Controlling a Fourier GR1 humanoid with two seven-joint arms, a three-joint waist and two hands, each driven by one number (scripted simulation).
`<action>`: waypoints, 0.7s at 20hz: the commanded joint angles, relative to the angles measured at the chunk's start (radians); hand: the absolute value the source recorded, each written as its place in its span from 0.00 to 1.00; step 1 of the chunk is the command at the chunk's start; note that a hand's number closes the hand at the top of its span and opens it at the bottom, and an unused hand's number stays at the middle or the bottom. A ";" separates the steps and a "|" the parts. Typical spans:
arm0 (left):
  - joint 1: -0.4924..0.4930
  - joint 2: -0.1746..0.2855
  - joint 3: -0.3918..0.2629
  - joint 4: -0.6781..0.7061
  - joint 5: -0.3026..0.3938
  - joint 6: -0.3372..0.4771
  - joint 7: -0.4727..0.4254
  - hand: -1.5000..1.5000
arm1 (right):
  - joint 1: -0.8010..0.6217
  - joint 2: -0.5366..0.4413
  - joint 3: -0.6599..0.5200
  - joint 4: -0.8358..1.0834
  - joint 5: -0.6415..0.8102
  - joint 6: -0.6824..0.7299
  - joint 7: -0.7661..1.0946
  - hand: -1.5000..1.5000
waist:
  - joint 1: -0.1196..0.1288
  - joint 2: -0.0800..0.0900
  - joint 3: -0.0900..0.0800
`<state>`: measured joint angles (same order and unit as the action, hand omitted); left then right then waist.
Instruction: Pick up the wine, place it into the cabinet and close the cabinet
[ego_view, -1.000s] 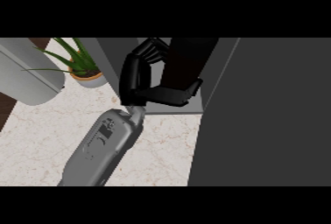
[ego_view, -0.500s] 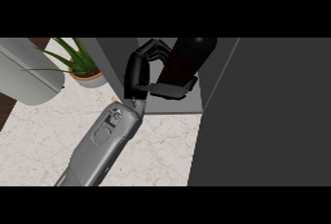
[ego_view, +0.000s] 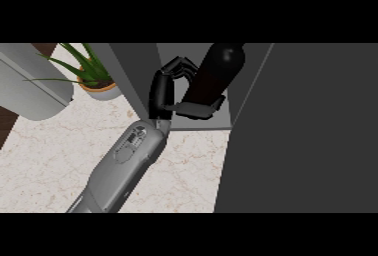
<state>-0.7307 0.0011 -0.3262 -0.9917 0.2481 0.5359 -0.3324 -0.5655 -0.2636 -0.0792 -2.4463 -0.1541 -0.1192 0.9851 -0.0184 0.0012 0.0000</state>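
Head view, steeply down on the bench (ego_view: 52, 165). A pale marbled top fills the lower left. At upper left stands a plant (ego_view: 83, 67) in a pot (ego_view: 102, 91). Beside it lies a rounded grey body (ego_view: 33, 92), cut off by the edge and of unclear kind. A broad dark panel (ego_view: 310, 130) fills the right side; whether it is the door or a fixed front cannot be told.

Between plant and panel the cabinet (ego_view: 139, 75) stands open, its grey side wall just left of the hand. The wine (ego_view: 219, 67), a dark bottle, is inside this opening, close to the panel's edge. The left hand (ego_view: 161, 95) grips it from the left, with fingers (ego_view: 177, 67) curled round the far side and the thumb (ego_view: 198, 107) wrapped across the near side. The grey forearm (ego_view: 122, 167) runs in from the lower edge over the bench.

The thumb hides the bottle's lower part, so contact with the cabinet floor cannot be judged. The bottle's top is cut off by the upper edge.
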 joint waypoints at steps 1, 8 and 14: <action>-0.018 -0.001 -0.028 0.087 0.069 0.020 -0.049 1.00 | 0.078 0.025 0.016 -0.120 -0.059 0.008 0.014 0.00 | -0.007 0.001 0.000; -0.045 -0.001 -0.023 0.303 0.082 -0.030 -0.178 1.00 | 0.048 0.010 -0.001 -0.092 -0.083 0.018 0.021 0.00 | -0.010 0.002 0.000; -0.092 -0.001 -0.115 0.389 0.166 0.063 -0.224 1.00 | 0.020 0.018 -0.002 -0.075 -0.095 0.019 0.012 0.00 | -0.024 0.005 0.000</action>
<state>-0.7925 0.0002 -0.3990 -0.6724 0.3698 0.5640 -0.5252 -0.5701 -0.2468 -0.0612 -2.4410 -0.1593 -0.1088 0.9693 -0.0314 0.0042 -0.0006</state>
